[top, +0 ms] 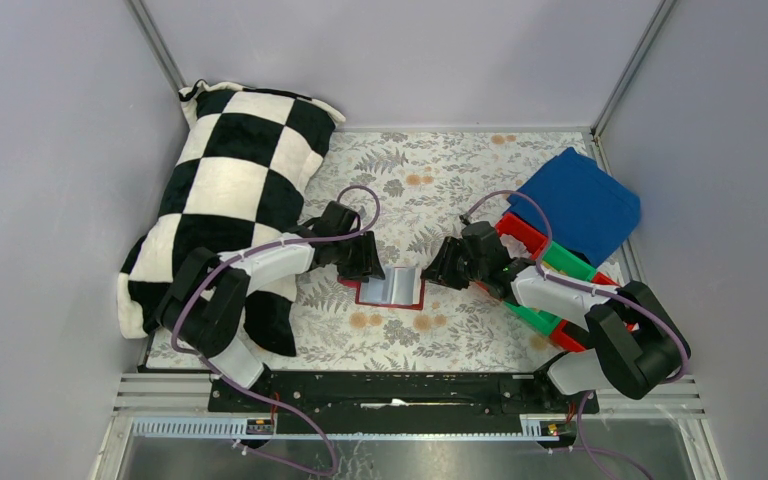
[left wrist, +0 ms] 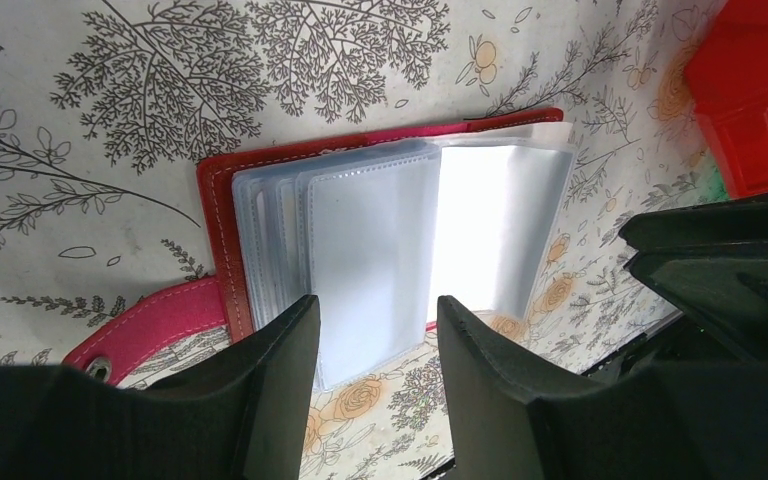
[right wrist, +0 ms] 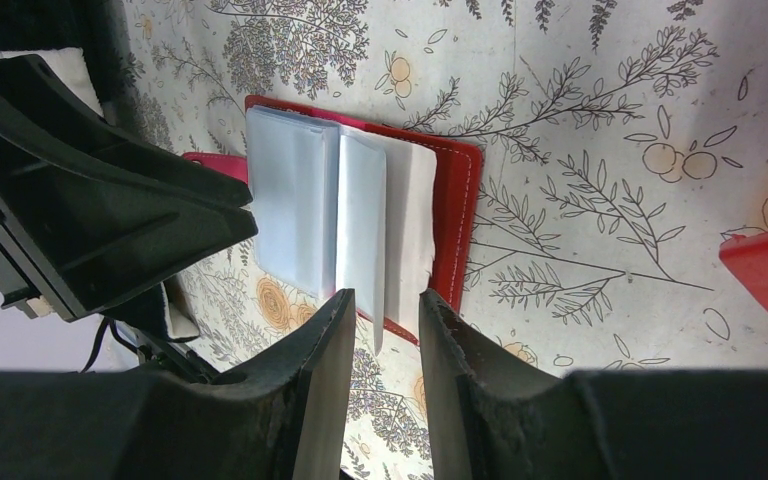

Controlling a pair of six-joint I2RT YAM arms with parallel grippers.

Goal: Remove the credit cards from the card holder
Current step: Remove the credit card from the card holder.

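Note:
The dark-red card holder (top: 391, 290) lies open on the floral mat, its clear plastic sleeves fanned up. In the left wrist view the holder (left wrist: 222, 215) shows its snap tab (left wrist: 150, 325) and pale grey sleeves (left wrist: 370, 250). My left gripper (left wrist: 375, 330) is open, its fingers straddling the near edge of the sleeves; in the top view this gripper (top: 368, 262) is at the holder's left edge. My right gripper (right wrist: 387, 310) is open with one upright sleeve leaf (right wrist: 363, 230) beyond its fingertips; from above it (top: 435, 268) is at the right edge. I cannot tell separate cards inside the sleeves.
Red and green plastic bins (top: 545, 262) stand close behind the right arm, with a blue cloth at their far end. A black-and-white checkered pillow (top: 225, 190) fills the left side. Grey walls enclose the mat.

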